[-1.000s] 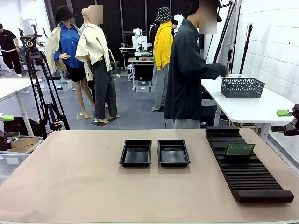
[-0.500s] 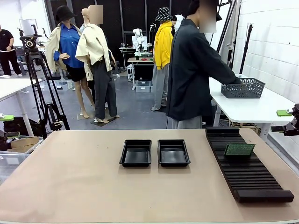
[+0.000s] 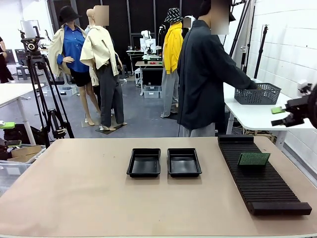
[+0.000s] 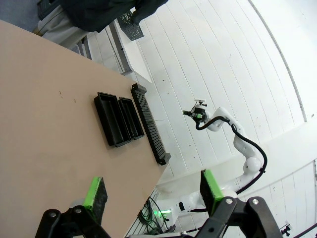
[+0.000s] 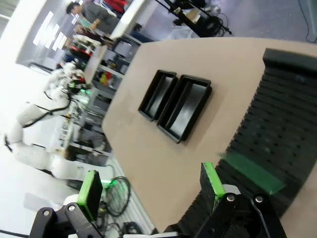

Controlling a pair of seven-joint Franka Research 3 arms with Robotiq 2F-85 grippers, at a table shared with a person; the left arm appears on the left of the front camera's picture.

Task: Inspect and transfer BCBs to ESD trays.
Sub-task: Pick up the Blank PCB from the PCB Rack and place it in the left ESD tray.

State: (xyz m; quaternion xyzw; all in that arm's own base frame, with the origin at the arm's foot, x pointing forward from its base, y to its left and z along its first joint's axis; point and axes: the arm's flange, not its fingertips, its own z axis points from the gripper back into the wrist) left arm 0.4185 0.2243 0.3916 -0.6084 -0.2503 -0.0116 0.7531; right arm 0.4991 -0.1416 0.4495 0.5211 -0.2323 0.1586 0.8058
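I'm holding my left gripper (image 4: 153,187) and right gripper (image 5: 151,188) spread wide, gripping nothing. One thin green rectangular circuit board (image 3: 253,159) is leaning in the long black ribbed rack (image 3: 262,186), at three o'clock of the two shallow black plastic trays (image 3: 144,163). Both are lying bare, so I judge nothing is transferred yet. Beyond, a person (image 3: 203,74) is reaching toward a grey mesh basket (image 3: 257,93).

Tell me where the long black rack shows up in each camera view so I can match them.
Front view: rack at right, right of the trays.
Left wrist view: rack a slanted strip at centre, beside the trays.
Right wrist view: rack at right, a green board on it.
Shared landmark: the two trays side by side.
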